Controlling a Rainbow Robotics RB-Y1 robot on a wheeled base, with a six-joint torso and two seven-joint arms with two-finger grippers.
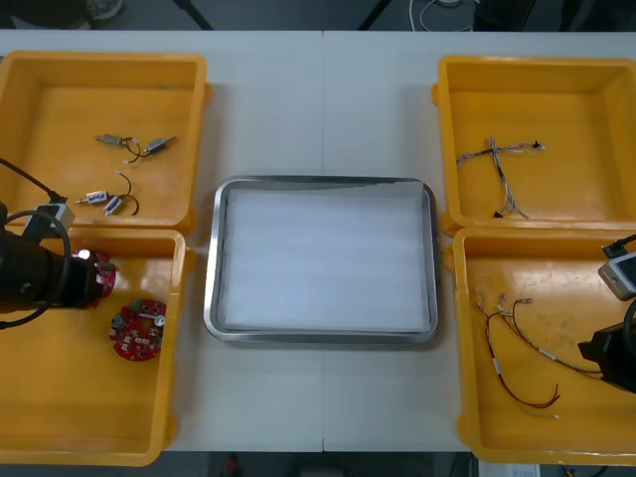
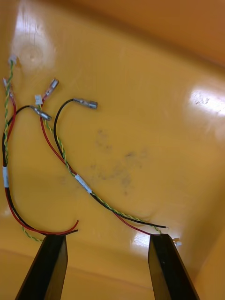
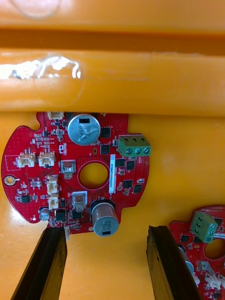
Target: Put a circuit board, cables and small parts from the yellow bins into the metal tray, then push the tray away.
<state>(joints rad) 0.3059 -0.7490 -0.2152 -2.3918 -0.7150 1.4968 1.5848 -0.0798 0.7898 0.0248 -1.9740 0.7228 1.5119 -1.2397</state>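
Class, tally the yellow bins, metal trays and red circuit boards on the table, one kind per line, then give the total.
Yellow bins: 4
Metal tray: 1
Red circuit boards: 2
Total: 7

Second circuit board [image 3: 206, 263] partly off-frame

The light table [image 1: 323, 109] is pale and evenly lit. A thin seam [image 1: 323, 437] runs down its middle from the near edge to the far edge. Beyond the table's far edge lies a dark floor [image 1: 278, 12], where black stand legs [image 1: 195, 12] slant and a white cord [image 1: 437, 14] lies coiled.
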